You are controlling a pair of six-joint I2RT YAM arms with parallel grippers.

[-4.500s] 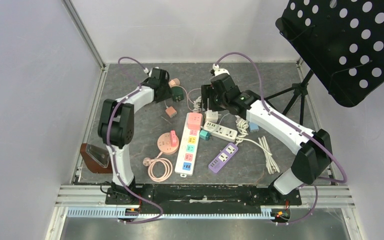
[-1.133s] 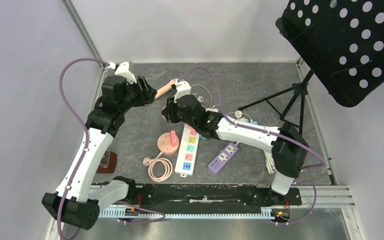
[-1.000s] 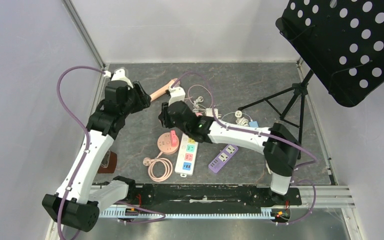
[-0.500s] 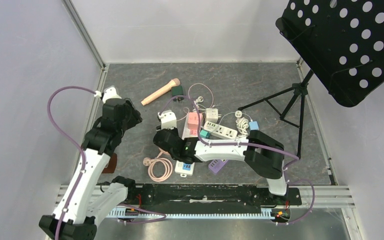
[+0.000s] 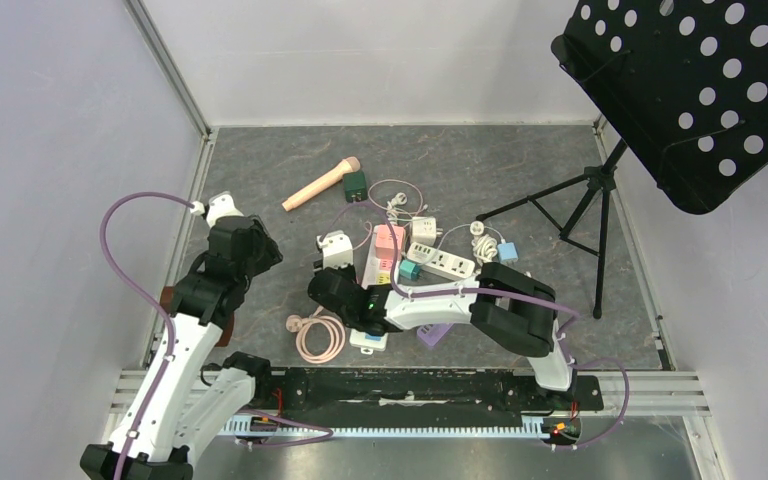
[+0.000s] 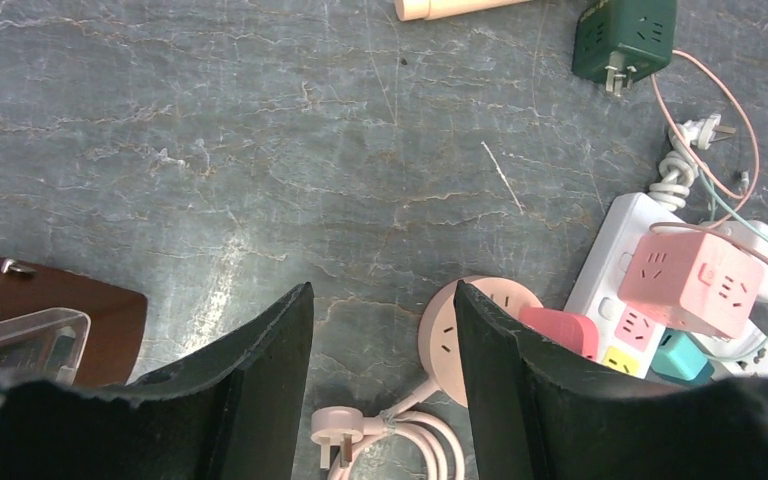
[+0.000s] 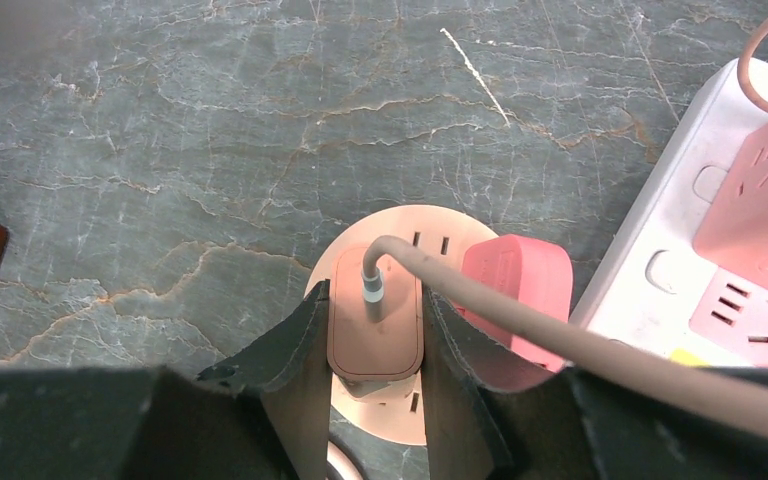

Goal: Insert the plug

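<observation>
An aluminium rail [image 5: 410, 385] carries both arm bases at the near edge of the grey, marble-veined surface [image 5: 520, 165]. Just beyond it lies a coiled pink cable [image 5: 320, 338]. Next to the coil, the right tool [image 7: 372, 300] is clamped on a peach plug [image 7: 375, 345], which sits on the face of the round socket [image 7: 415, 225]. Whether its pins are home cannot be told. A red adapter [image 7: 515, 290] occupies the same disc, which touches the white power strip [image 7: 660, 260]. To the left, the left tool [image 6: 380, 300] hangs with fingers apart and nothing between them, near a brown block [image 6: 60, 295]. Farther off lie a beige handle [image 5: 318, 186] and a green cube [image 5: 356, 183]. A black perforated music stand [image 5: 690, 90] rises at far right, and pale walls [image 5: 380, 60] close the space.

4.5 s ago both arms reached to the far clutter, and the round socket held only the red adapter. Both have since drawn toward the rail.
</observation>
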